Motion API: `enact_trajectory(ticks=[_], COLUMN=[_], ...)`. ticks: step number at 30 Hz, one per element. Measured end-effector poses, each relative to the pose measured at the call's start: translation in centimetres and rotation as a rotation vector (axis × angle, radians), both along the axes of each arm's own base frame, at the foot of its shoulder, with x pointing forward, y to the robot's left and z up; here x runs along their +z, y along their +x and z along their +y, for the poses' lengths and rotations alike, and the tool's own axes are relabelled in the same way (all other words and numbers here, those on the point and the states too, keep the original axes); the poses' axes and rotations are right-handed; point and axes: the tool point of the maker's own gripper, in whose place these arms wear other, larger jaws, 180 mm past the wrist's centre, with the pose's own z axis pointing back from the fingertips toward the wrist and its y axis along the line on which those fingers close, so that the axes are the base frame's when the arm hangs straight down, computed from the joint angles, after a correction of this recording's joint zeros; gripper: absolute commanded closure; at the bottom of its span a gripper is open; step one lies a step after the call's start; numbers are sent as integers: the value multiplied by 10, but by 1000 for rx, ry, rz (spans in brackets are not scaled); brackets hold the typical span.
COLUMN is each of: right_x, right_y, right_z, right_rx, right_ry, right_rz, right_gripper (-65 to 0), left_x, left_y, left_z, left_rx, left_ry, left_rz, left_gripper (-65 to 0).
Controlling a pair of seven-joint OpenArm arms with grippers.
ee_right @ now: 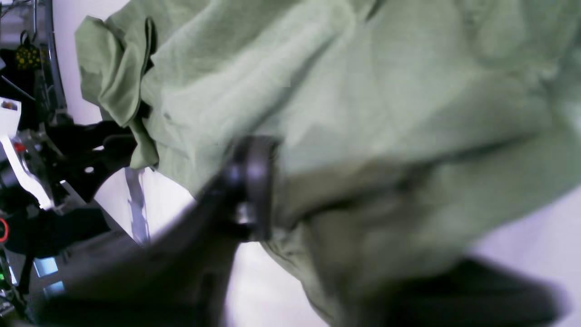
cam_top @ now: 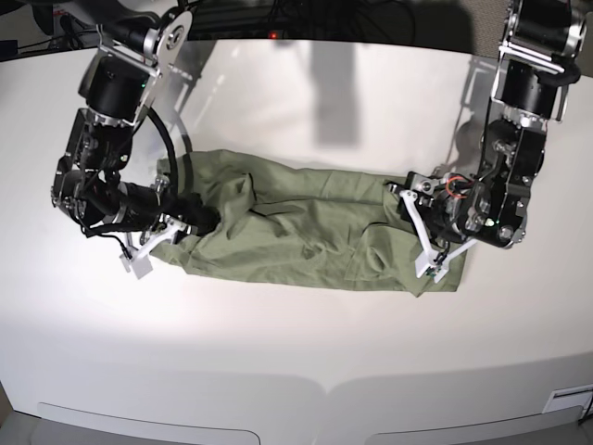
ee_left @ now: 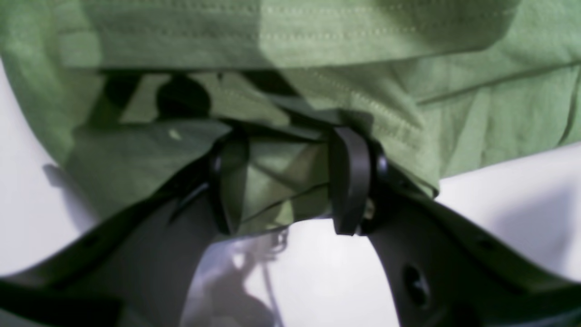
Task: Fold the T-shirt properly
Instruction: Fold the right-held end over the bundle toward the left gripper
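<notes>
We are looking at the T-shirt (cam_top: 296,236) lying bunched in a long, wrinkled band across the middle of the white worktop (cam_top: 296,343), stretching from one arm to the other. Its cloth is creased all along its length, with deeper folds near both ends.

Our left gripper (ee_left: 290,181) is sitting at the shirt's end on the base view's right. In the left wrist view its two black fingers (ee_left: 349,181) are standing apart with green cloth lying below the empty gap between them, and a stitched hem is running across just above. So these fingers are open above the T-shirt, with the bare worktop showing beneath them.

Our right gripper (cam_top: 199,218) is moving above the worktop at the opposite end, by the cloth's edge. The right wrist view is blurred: one dark finger (ee_right: 254,181) is showing against the green fabric, and the other side is being covered by a fold of the shirt. We cannot tell whether these fingers are closing on the cloth or merely resting beside it.

Behind the worktop, dark equipment is showing at the edge of the right wrist view.
</notes>
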Motion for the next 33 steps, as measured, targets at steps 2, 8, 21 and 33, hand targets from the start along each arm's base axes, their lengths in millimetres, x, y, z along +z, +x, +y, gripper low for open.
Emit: enact_trajectory(ticks=[2, 8, 21, 33], right_x=[2, 8, 26, 62], right_y=[2, 8, 27, 48], right_z=[0, 1, 3, 90], right_rx=[1, 22, 25, 209], right_ry=[0, -6, 1, 130], right_rz=[-5, -36, -87, -166], right_gripper=[0, 0, 0, 0], left_x=[0, 5, 53, 66], left_y=[0, 9, 59, 67], left_z=[0, 7, 9, 95], left_rx=[0, -3, -1, 73], left_ry=[-1, 49, 62, 251], left_rz=[0, -16, -149, -201], left_gripper=[-295, -295, -295, -295])
